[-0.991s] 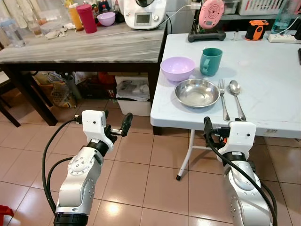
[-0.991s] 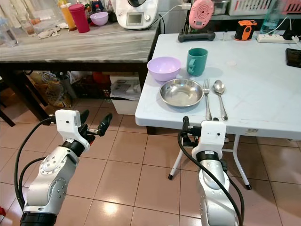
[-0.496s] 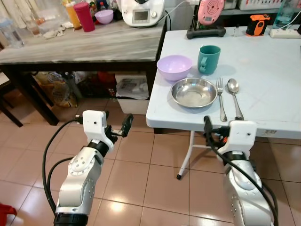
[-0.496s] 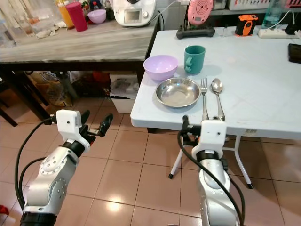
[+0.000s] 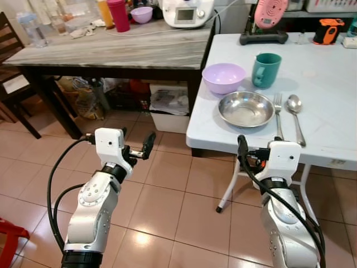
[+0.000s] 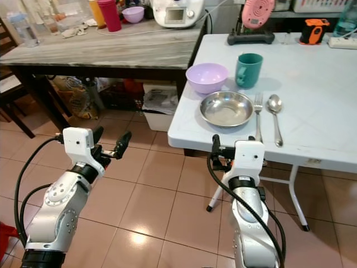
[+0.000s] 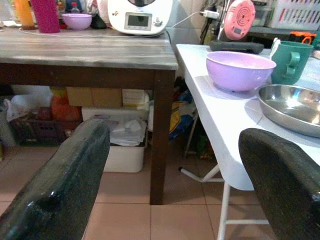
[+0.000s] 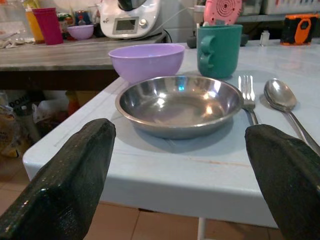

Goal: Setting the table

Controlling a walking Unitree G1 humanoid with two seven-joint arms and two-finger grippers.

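White folding table [image 5: 329, 134] stood at right, set at its near left corner. Round stainless steel plate [image 5: 246, 109] lay nearest the edge; silver fork [image 5: 278, 109] just right of it, silver spoon [image 5: 295, 110] right of the fork. Lilac plastic bowl [image 5: 223, 77] and teal mug [image 5: 265, 70] sat side by side just beyond the plate.

Right gripper [image 8: 175, 175] hovered off the near edge, 2 fingers spread wide, empty. Left gripper [image 5: 139, 152] hung over the tiled floor [image 5: 167, 212], fingers spread, empty. Grey wooden table [image 5: 122, 50] stood far left.
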